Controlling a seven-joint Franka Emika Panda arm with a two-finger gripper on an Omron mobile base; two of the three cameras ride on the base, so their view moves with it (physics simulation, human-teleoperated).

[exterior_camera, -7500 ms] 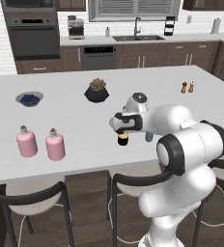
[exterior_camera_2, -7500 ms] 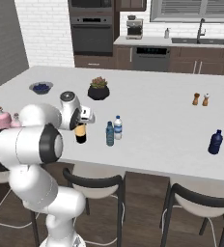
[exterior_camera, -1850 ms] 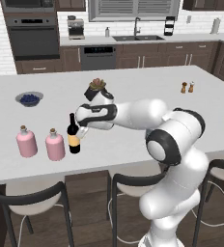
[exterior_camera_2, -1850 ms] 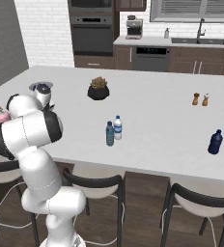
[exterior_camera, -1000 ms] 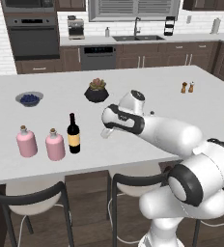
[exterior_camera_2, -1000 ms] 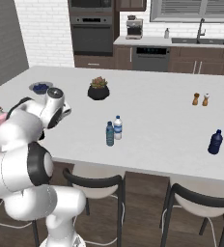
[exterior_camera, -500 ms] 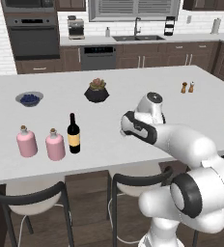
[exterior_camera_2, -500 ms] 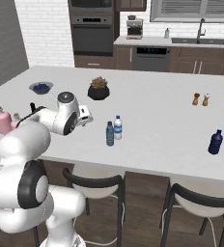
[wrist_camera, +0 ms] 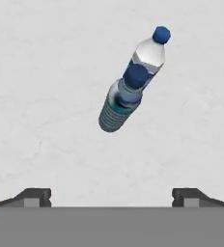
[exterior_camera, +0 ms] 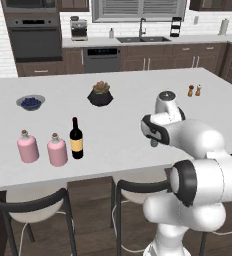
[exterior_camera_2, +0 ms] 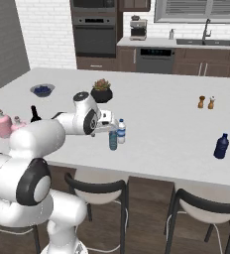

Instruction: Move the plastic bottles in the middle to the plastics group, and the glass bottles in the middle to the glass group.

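Observation:
Two small plastic bottles stand close together mid-counter: a clear water bottle (exterior_camera_2: 121, 131) and a bluish ribbed one (exterior_camera_2: 113, 140) in front of it. In the hand view both bottles (wrist_camera: 128, 91) lie just ahead of my gripper (wrist_camera: 113, 197), which is open and empty. My gripper (exterior_camera_2: 110, 127) hovers right above them, and my gripper (exterior_camera: 153, 137) points down at the counter. The dark wine bottle (exterior_camera: 76, 139) stands upright beside two pink flasks (exterior_camera: 57, 150), at the left. The dark blue bottle (exterior_camera_2: 221, 146) stands alone at the far right.
A bowl of blueberries (exterior_camera: 30, 102) and a potted plant (exterior_camera: 100, 94) sit toward the back of the white counter (exterior_camera: 113, 120). Salt and pepper shakers (exterior_camera: 194, 90) stand at the back right. Dark stools (exterior_camera_2: 94, 191) line the near edge.
The wine bottle was carried left, set beside the pink flasks and let go. The open gripper has since swung back right to above the plastic bottles.

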